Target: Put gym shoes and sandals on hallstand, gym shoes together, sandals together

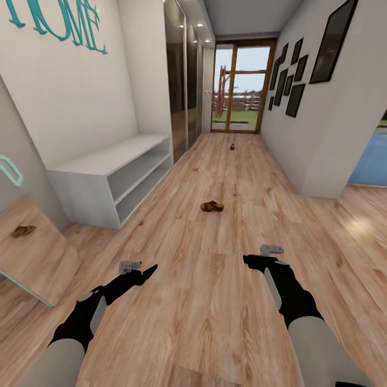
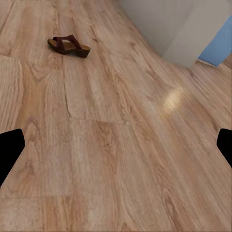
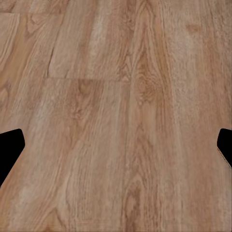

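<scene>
Corridor floor (image 1: 215, 279): light brown wood-grain planks, matte, with a soft glare patch near the right wall.

Single sandal (image 1: 212, 206) on the planks mid-corridor: brown, dark reddish strap, tan footbed, low chunky sole. Seen again in left wrist view (image 2: 69, 46), lying on its sole, far ahead of the fingertips and off to one side, well apart from them. Small dark object (image 1: 232, 146) farther down the corridor, too small to identify.

Low white two-tier unit (image 1: 115, 180) against left wall, boxy, smooth, open shelves. Teal script letters (image 1: 54, 21) above it. Leaning mirror (image 1: 29, 252) with teal frame at near left, reflecting a brown sandal shape. Dark picture frames (image 1: 293, 80) on right wall; glazed wood-framed door (image 1: 239, 86) at far end.

Left gripper (image 1: 148, 270): black, held low over bare floor, fingers spread wide per left wrist view, nothing between. Right gripper (image 1: 248, 260): black, likewise spread wide over bare planks, nothing held. Sandal ahead of both, between their lines, well out of reach.
</scene>
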Robot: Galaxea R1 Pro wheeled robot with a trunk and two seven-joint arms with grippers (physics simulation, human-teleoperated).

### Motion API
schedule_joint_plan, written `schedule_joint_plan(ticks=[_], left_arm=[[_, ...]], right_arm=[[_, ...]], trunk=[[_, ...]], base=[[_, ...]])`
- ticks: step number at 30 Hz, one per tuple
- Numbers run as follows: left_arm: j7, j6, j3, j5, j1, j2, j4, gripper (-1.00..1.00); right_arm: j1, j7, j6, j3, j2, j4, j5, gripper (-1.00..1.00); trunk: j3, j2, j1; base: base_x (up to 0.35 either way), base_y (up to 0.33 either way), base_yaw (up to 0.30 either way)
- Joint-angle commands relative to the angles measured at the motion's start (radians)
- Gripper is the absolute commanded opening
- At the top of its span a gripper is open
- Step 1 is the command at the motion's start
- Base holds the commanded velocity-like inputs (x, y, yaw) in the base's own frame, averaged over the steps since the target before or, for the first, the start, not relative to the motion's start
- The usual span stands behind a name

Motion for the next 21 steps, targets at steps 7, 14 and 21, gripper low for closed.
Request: schedule_joint_plan(ticks=[7,14,21], left_arm=[[-0.006,0.001,0.004,-0.003,-0.001,-0.001,0.0,1.0],[-0.006,0.001,0.004,-0.003,-0.001,-0.001,0.0,1.0],[-0.006,0.001,0.004,-0.003,-0.001,-0.002,0.0,1.0]], right_arm=[[0.0,-0.003,0.005,-0.002,0.001,-0.002,0.004,1.0],[0.0,-0.006,0.005,-0.002,0.001,-0.002,0.004,1.0],[-0.001,-0.007,0.005,-0.001,0.001,-0.002,0.004,1.0]], trunk=[[-0.001,0.0,0.0],[-0.001,0.0,0.0],[-0.001,0.0,0.0]], base=[[0.346,-0.105,0.0],[0.346,-0.122,0.0],[0.345,-0.143,0.0]])
